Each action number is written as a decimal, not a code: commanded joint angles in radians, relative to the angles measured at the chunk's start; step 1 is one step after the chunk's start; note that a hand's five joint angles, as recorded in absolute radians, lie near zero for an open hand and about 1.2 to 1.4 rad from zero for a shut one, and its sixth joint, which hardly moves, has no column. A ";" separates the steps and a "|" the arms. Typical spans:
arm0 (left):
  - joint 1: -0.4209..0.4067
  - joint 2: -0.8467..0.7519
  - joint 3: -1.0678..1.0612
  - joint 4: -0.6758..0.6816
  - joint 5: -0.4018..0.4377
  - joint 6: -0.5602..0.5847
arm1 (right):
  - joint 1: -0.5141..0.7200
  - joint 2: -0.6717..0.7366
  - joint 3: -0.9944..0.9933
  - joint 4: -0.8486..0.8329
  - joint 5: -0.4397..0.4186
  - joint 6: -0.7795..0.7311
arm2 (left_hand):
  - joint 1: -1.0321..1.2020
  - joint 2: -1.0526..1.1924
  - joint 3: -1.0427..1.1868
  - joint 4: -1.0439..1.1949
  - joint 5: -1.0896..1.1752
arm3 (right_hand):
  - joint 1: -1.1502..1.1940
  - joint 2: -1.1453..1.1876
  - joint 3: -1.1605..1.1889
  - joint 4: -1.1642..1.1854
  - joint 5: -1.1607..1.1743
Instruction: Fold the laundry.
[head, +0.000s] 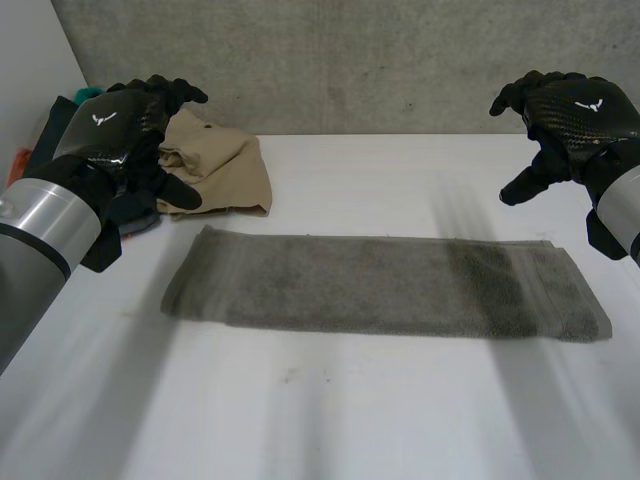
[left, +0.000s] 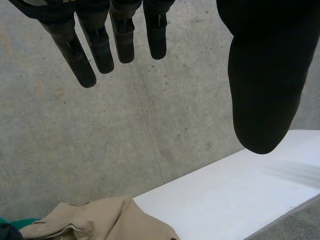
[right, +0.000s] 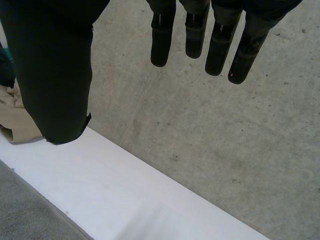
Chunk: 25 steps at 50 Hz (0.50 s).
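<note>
- Grey towel (head: 385, 285): long flat strip, ctr of white table (head: 330, 410), clear of both hands.
- L hand (head: 125, 125): raised beside beige garment (head: 215, 165); fingers straight, released, nothing held.
- R hand (head: 575, 115): raised near towel's right end; fingers relaxed, released, nothing held.

Fuzzy grey terry towel (head: 380, 285) on smooth matt wht table (head: 350, 410), rough concrete wall (head: 380, 60)
</note>
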<state>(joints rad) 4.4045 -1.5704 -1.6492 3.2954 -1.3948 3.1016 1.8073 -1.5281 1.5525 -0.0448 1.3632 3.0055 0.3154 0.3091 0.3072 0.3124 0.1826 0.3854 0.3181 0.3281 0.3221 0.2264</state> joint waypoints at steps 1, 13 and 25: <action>-0.002 -0.002 -0.001 0.001 -0.003 0.000 | 0.000 0.000 -0.003 -0.001 0.000 0.000 | -0.141 -0.135 -0.133 -0.138 -0.183 | -0.211 -0.144 -0.154 -0.148 -0.226; -0.002 0.006 0.002 0.001 -0.003 0.000 | -0.006 0.005 -0.014 0.003 0.004 -0.016 | -0.141 -0.135 -0.133 -0.138 -0.183 | -0.211 -0.144 -0.154 -0.148 -0.226; -0.005 -0.006 0.002 0.003 0.003 0.000 | -0.103 0.126 0.075 0.138 0.065 -0.430 | -0.141 -0.135 -0.133 -0.138 -0.183 | -0.198 -0.131 -0.141 -0.135 -0.213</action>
<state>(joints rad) 4.4023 -1.5686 -1.6478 3.2966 -1.3968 3.1016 1.7626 -1.4594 1.5486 0.0422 1.4061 2.7996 0.2070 0.2081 0.2130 0.2055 0.0479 0.2157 0.2242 0.2138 0.2390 0.0713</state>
